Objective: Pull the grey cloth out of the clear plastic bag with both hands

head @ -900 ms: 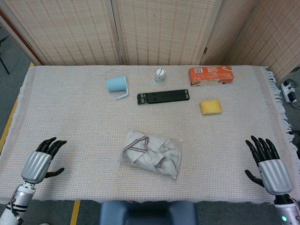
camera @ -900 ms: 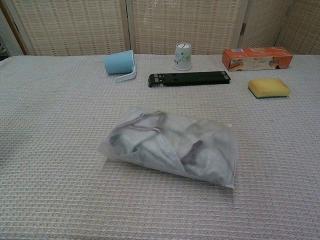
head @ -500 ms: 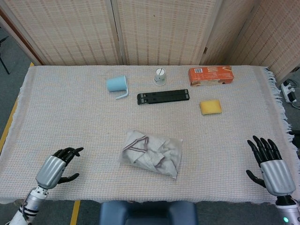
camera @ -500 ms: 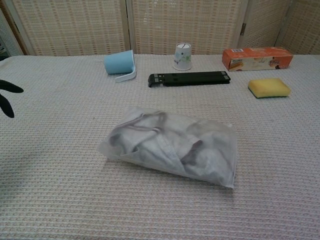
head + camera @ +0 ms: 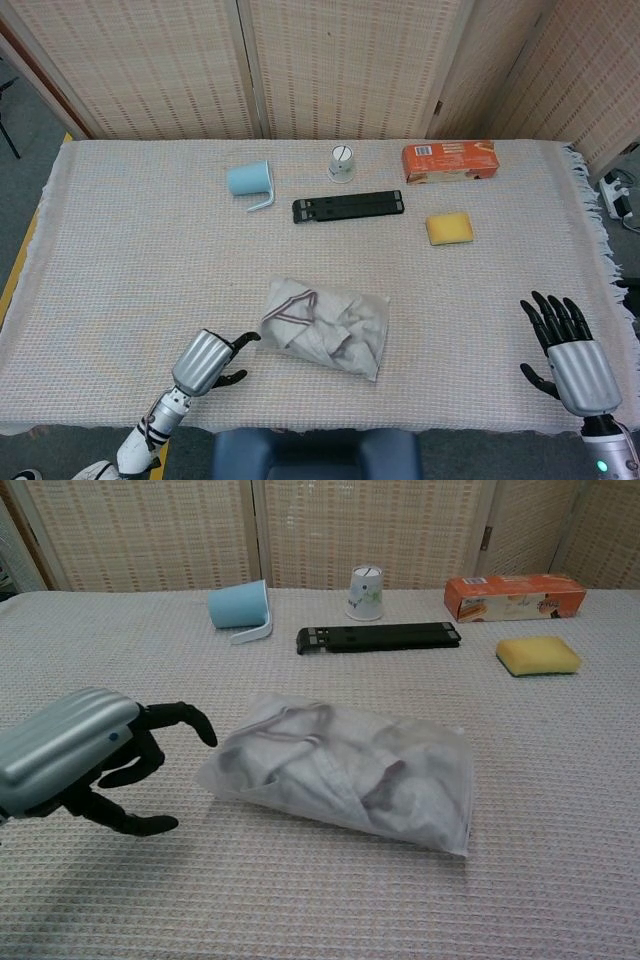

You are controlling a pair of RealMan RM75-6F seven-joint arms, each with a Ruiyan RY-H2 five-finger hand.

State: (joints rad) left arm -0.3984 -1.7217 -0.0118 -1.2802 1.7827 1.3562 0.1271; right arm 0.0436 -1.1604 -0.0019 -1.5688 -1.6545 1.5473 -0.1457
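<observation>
The clear plastic bag (image 5: 325,325) (image 5: 345,770) lies flat on the table near its front middle, with the crumpled grey cloth (image 5: 315,318) (image 5: 330,760) inside it. My left hand (image 5: 208,361) (image 5: 85,755) hovers just left of the bag, fingers apart and pointing toward it, a small gap short of touching. It holds nothing. My right hand (image 5: 570,350) sits far off at the table's front right corner, fingers spread, empty. It shows only in the head view.
At the back of the woven tablecloth (image 5: 130,250) lie a tipped light blue cup (image 5: 249,180), a white paper cup (image 5: 341,162), a black folded stand (image 5: 350,207), an orange box (image 5: 450,161) and a yellow sponge (image 5: 450,228). A blue seat back (image 5: 315,455) sits below the front edge.
My left hand has swept right from the front left corner to just beside the bag. The right hand has barely shifted. The bag has not moved.
</observation>
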